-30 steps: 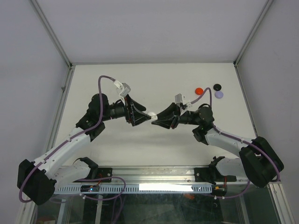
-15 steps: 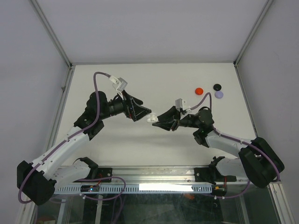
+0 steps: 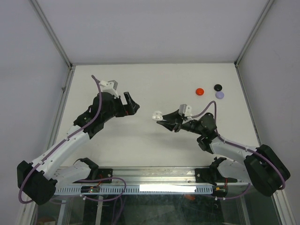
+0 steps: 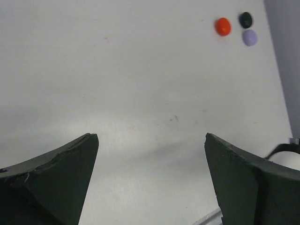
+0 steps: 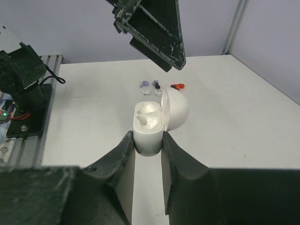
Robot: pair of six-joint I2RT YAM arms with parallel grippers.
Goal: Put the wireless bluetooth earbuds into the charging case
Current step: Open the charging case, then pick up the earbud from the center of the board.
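**While the case waits open, three discs lie loose**

Top view: your right gripper (image 3: pixel 162 120) pinches the charging case (image 3: pixel 157 115) at centre frame. The left gripper (image 3: pixel 131 104), jaws spread wide, carries nothing. The red disc (image 3: pixel 199 91), black disc (image 3: pixel 218 87) and lavender disc (image 3: pixel 220 95) lie upper right, well apart from the case and not inserted.

Left wrist view: the same three discs lie upper right, with nothing between the fingers.

Right wrist view: the lid (image 5: pixel 176 108) is hinged back. The wells (image 5: pixel 149 117) read pale, so you cannot tell whether a white earbud is seated.
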